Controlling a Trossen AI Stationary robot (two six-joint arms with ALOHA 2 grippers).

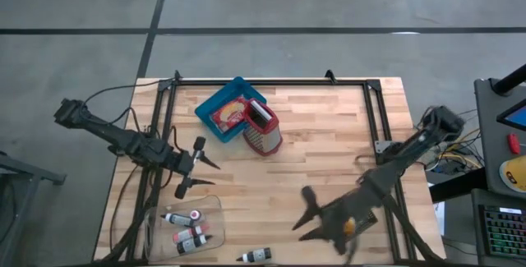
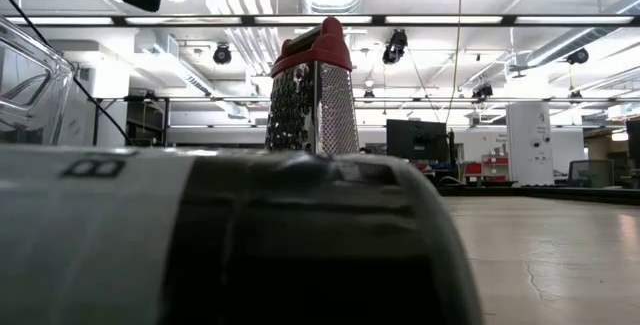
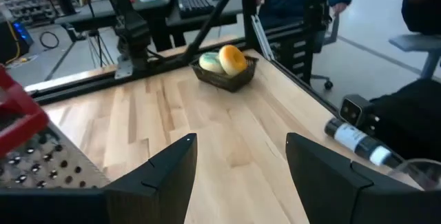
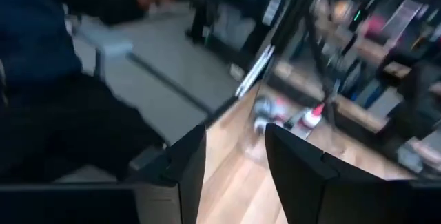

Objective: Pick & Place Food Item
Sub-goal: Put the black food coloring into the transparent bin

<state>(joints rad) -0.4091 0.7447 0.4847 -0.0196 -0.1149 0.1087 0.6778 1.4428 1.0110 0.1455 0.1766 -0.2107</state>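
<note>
- Food (image 3: pixel 224 61), a pale piece and an orange one, sat in a dark basket (image 3: pixel 227 78) at the table's (image 1: pixel 329 135) right front edge, under the right arm.
- Right gripper (image 1: pixel 306 214) hung just beside that basket, blurred; its jaws stood apart with nothing between them.
- Left gripper (image 1: pixel 194 166) waited at the left side, jaws apart and empty, pointing across the table.
- Grater (image 1: pixel 262 126) and blue tray (image 1: pixel 215 105) stood well away at the back.
- Risk, as I judged it: the right arm could clip the basket's rim and push it off the edge.
</note>
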